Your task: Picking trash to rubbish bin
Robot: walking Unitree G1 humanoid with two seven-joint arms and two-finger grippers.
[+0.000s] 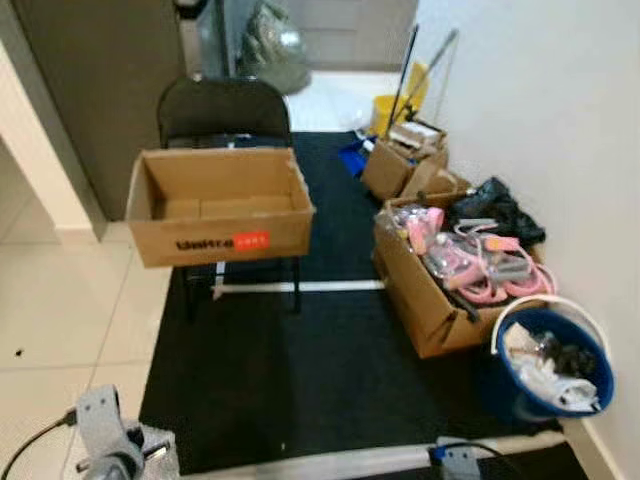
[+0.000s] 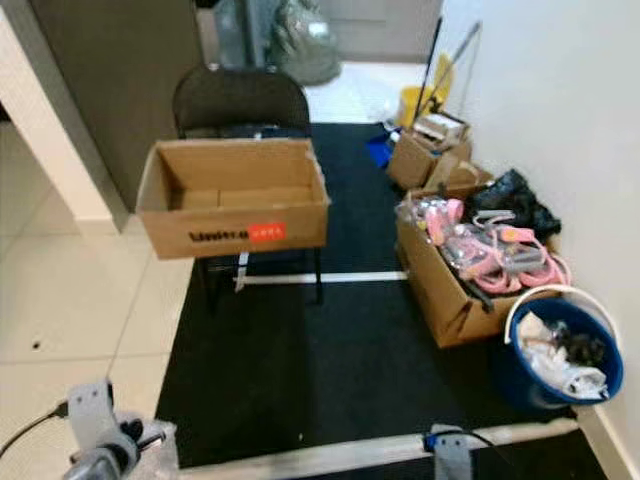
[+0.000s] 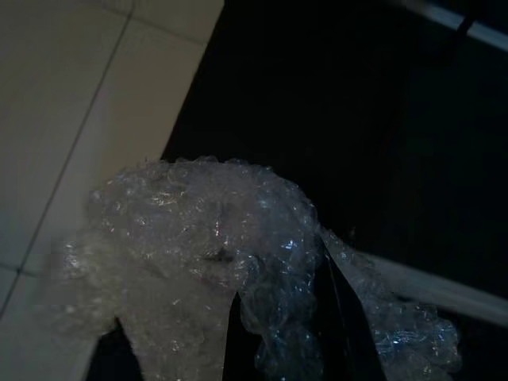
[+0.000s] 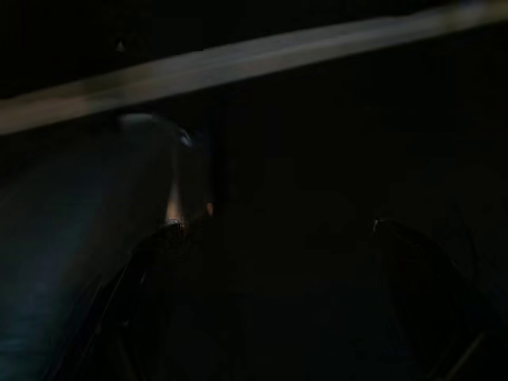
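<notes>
A black carpet point(image 1: 320, 370) with a flat, matte pile covers the middle of the floor, crossed by a thin white stripe point(image 1: 300, 287) and bordered on the robot's left by glossy cream floor tiles point(image 1: 60, 320). A plain white wall point(image 1: 560, 110) runs down the right side.

On the carpet stands a dark folding chair point(image 1: 225, 112) with a rounded back, carrying an open rectangular cardboard box point(image 1: 220, 205) of brown corrugated board, printed in black with a red label on its front.

Along the wall sits a second open cardboard carton point(image 1: 420, 290) heaped with pink plastic pieces point(image 1: 480, 265), a crumpled black bag point(image 1: 495, 208) just behind it, and smaller brown boxes point(image 1: 405, 160) farther back beside a yellow mop bucket point(image 1: 395, 110).

Nearest on the right is the round blue bucket point(image 1: 550, 365) with a white hoop handle, serving as the rubbish bin; white crumpled scraps lie inside.

The left tool point(image 3: 278, 333) is low at the carpet's left edge, its dark fingers closed around a wad of bubble wrap point(image 3: 206, 238), clear, bumpy and glinting, bunched into a loose lump above tile and carpet.

The right tool point(image 4: 270, 317) appears in a very dark wrist view; I cannot tell how far open it is.
</notes>
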